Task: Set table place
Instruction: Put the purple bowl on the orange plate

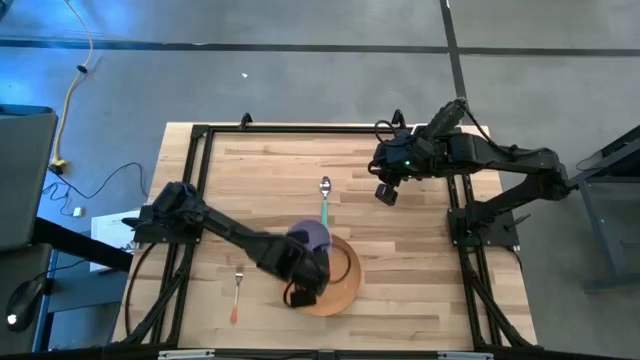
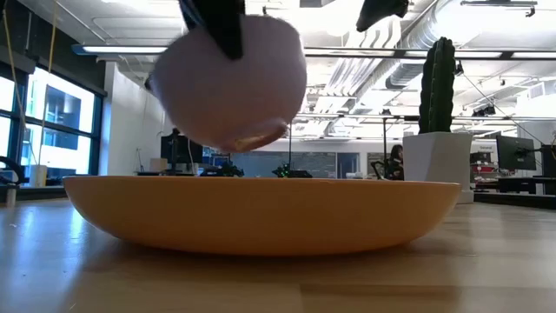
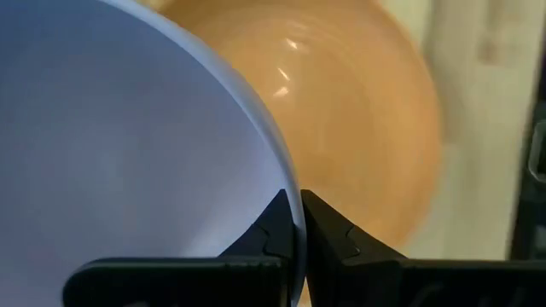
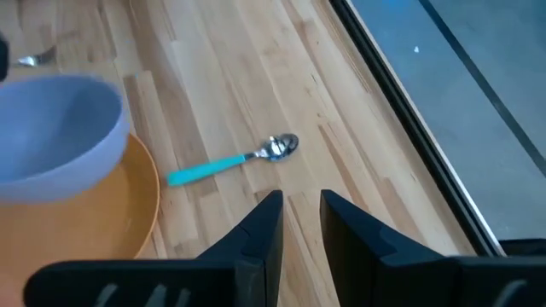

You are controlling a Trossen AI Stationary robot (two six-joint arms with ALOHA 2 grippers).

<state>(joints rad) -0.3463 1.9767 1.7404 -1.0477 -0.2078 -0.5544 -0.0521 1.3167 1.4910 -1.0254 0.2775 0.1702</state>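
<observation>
My left gripper (image 1: 308, 258) is shut on the lavender bowl (image 1: 312, 236) and holds it above the round orange plate (image 1: 348, 282), which lies flat on the wooden table (image 1: 420, 290). In the low view the bowl (image 2: 230, 83) hangs tilted, clear of the plate (image 2: 261, 213). The teal-handled spoon (image 1: 325, 200) lies on the table beyond the plate. The orange-handled fork (image 1: 237, 293) lies to the plate's left. My right gripper (image 1: 387, 190) hovers open and empty at the far right, beyond the spoon (image 4: 230, 160). My left gripper pinches the bowl's rim (image 3: 290, 192) at its edge, one finger inside the bowl and one outside. The bowl is lifted clear of the plate (image 3: 358, 111) and hangs tilted, its underside showing in the low view.
A white pot with a cactus (image 2: 439, 96) shows at the right in the low view. The black metal frame (image 1: 200, 180) edges the table. Bare wood lies right of the plate and between the spoon and the right side.
</observation>
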